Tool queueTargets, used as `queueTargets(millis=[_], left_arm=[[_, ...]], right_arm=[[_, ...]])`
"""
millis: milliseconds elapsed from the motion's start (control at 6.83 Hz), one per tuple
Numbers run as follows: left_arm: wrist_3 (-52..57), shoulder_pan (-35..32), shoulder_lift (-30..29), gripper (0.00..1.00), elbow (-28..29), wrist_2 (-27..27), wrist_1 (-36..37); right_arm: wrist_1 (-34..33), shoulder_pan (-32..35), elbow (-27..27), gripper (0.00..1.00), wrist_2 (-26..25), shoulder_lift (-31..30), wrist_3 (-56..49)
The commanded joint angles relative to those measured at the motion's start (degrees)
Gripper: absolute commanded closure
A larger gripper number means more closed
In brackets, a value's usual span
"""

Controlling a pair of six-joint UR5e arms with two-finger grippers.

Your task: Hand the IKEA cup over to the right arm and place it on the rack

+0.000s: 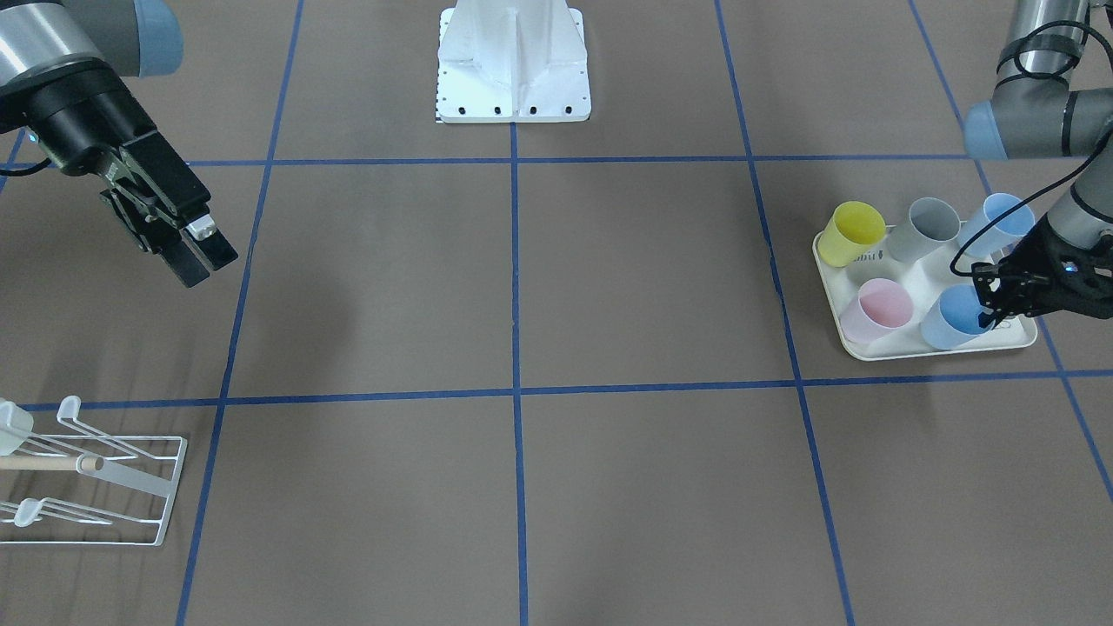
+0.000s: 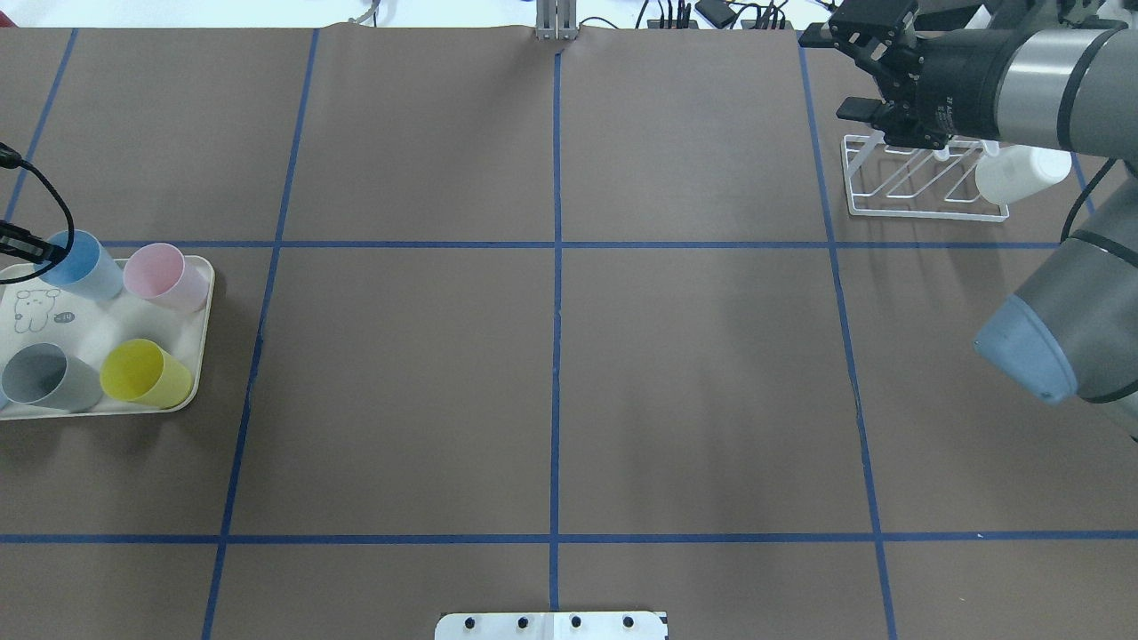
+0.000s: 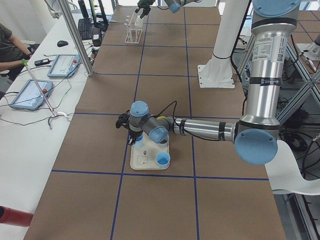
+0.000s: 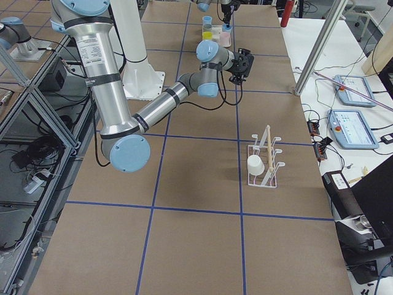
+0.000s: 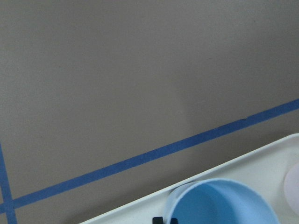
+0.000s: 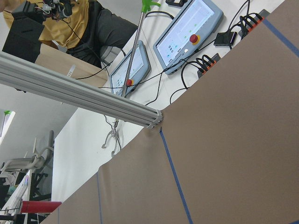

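**Cup not yet handed over**
The left gripper [image 1: 985, 311] sits at the rim of the blue cup [image 1: 952, 322] on the tray [image 1: 939, 352]; it grips the cup. The right gripper [image 1: 206, 259] hangs wide and empty. Farther off, the rack [image 1: 52, 463] bears one white cup [image 2: 1022, 173]; transfer and placing remain.

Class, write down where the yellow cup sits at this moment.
In the overhead view the yellow cup sits on the cream tray at the table's left side. The grey cup is on its left and the pink cup is just beyond it.
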Motion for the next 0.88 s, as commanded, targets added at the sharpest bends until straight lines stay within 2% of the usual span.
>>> queueTargets(millis=[0,146,439,732], left_arm=[[7.36,-5.49,-0.78,1.0,-4.54,0.23,9.63],[10.11,-7.62,-3.49,1.0,-6.32,0.58,15.36],[7.0,-9.66,-9.47,1.0,-5.81,0.41,18.66],[-14.89,-9.4,-15.62,1.0,-6.24,0.15,17.27]], right_arm=[[-0.07,0.0,0.0,0.0,0.12,0.0,0.0],[0.02,0.0,0.0,0.0,0.12,0.0,0.0],[0.11,0.0,0.0,0.0,0.38,0.0,0.0],[0.2,0.0,0.0,0.0,0.38,0.09,0.0]])
